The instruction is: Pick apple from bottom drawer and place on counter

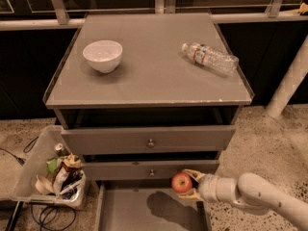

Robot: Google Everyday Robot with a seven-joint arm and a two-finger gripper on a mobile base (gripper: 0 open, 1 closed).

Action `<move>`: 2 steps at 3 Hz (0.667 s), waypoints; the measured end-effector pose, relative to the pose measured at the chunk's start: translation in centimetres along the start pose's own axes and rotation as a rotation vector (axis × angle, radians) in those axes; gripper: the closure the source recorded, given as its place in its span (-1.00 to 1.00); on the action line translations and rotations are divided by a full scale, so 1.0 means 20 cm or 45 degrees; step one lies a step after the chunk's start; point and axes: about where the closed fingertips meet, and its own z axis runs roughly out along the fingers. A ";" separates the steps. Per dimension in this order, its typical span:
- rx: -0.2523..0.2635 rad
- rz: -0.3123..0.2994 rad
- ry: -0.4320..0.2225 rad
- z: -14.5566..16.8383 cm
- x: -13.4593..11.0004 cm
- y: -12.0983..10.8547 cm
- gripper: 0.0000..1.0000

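Note:
The small red apple (181, 182) is held between the two fingers of my gripper (188, 184), which reaches in from the lower right on a white arm. The apple hangs above the open bottom drawer (130, 211), a shallow grey tray, and casts a shadow on its floor. It sits in front of the second drawer's face, below the level of the counter (149, 66). The counter is a wide grey glossy top higher up in the view.
A white bowl (102, 56) stands on the counter's left and a plastic water bottle (210, 58) lies on its right. Two wider knobbed drawers (150, 141) stick out above the bottom one. A clear bin of rubbish (50, 174) sits on the floor at left.

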 end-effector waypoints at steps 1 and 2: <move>0.084 -0.107 0.024 -0.20 -0.25 -0.06 1.00; 0.128 -0.167 0.019 -0.36 -0.43 -0.11 1.00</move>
